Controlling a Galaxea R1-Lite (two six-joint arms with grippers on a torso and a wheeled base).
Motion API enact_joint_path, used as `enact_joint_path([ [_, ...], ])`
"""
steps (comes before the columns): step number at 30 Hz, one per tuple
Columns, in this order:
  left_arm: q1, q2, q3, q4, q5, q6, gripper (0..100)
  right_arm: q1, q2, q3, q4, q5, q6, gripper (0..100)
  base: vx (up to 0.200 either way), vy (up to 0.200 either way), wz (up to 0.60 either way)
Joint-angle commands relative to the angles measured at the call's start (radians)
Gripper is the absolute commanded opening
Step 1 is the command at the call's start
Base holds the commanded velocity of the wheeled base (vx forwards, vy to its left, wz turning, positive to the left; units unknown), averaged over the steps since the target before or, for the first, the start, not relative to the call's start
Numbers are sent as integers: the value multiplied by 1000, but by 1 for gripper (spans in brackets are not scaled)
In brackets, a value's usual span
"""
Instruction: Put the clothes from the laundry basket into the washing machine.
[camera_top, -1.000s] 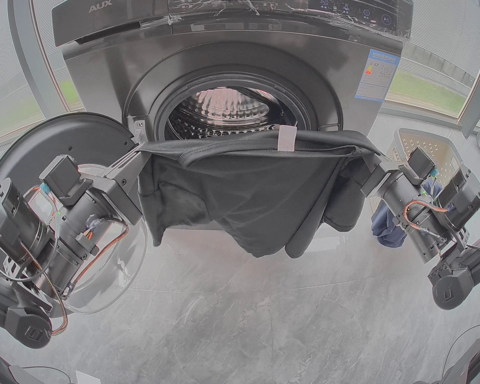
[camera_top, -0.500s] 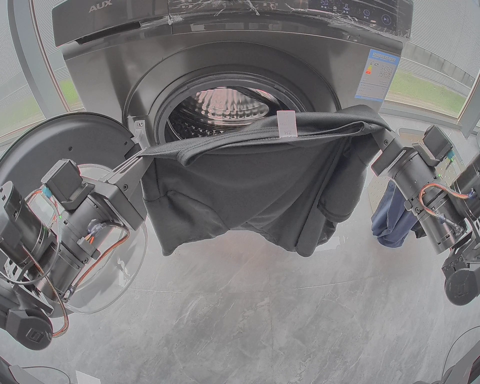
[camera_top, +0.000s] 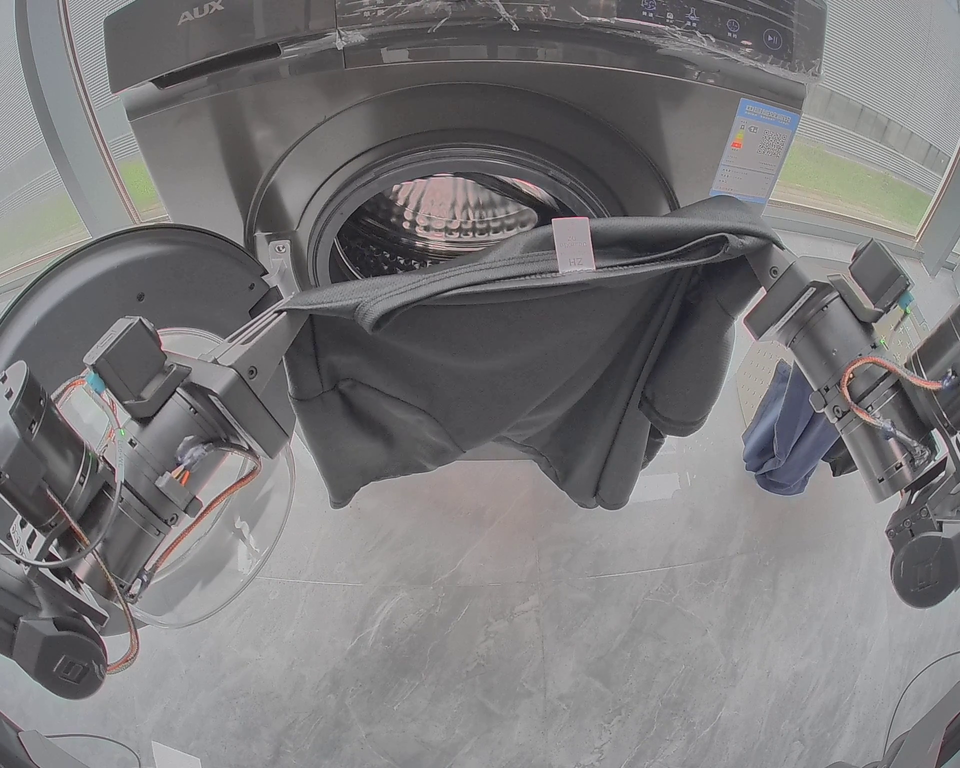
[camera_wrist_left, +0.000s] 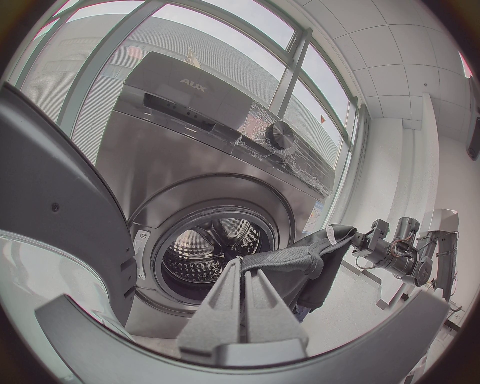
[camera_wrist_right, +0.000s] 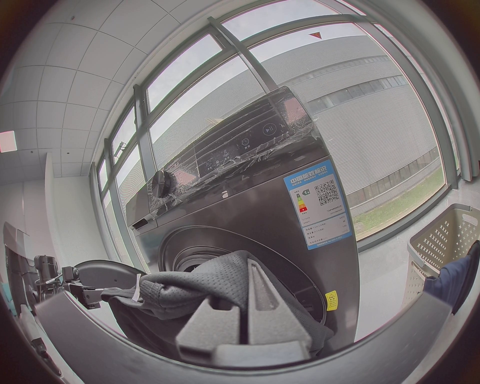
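A dark grey garment (camera_top: 500, 370) with a white neck label hangs stretched between my two grippers in front of the washing machine's open drum (camera_top: 450, 225). My left gripper (camera_top: 283, 308) is shut on the garment's left end, by the door hinge. My right gripper (camera_top: 765, 258) is shut on its right end, held higher. In the left wrist view the closed fingers (camera_wrist_left: 243, 280) pinch the cloth (camera_wrist_left: 300, 257) before the drum (camera_wrist_left: 212, 250). The right wrist view has the garment (camera_wrist_right: 200, 290) bunched over its fingers (camera_wrist_right: 260, 300). The laundry basket (camera_wrist_right: 440, 245) stands to the right of the washing machine (camera_wrist_right: 240, 200).
The round machine door (camera_top: 130, 300) is swung open to the left, behind my left arm. A blue piece of clothing (camera_top: 790, 435) hangs over the basket's edge at the right. Grey tiled floor (camera_top: 500, 620) lies open below the garment.
My right gripper rose, lifting the garment's right end well above the left. The hanging folds swung up. The left gripper hardly moved.
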Motion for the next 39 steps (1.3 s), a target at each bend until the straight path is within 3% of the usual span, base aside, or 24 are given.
enact_joint_path([
  [1,-2,8,1,0,0,-3,0,11,4,-6,0,0,1,0,0,0,0],
  [14,-2,5,35,-2,-14,-6,0,49,13,-16,1,-11,4,0,0,0,0],
  [25,-16,11,36,-6,-15,-4,0,69,13,36,-2,-13,7,0,0,0,0],
  [28,-18,37,51,-5,-47,1,0,89,19,31,-3,-14,9,0,0,0,0],
  [29,-19,45,64,-5,-63,1,100,103,23,28,-3,-14,12,0,0,0,0],
  [35,-21,74,139,20,-86,-1,100,132,57,-6,-2,-33,30,0,0,0,0],
  [39,-21,192,225,-5,-136,1,100,167,152,-95,23,-29,30,0,0,0,0],
])
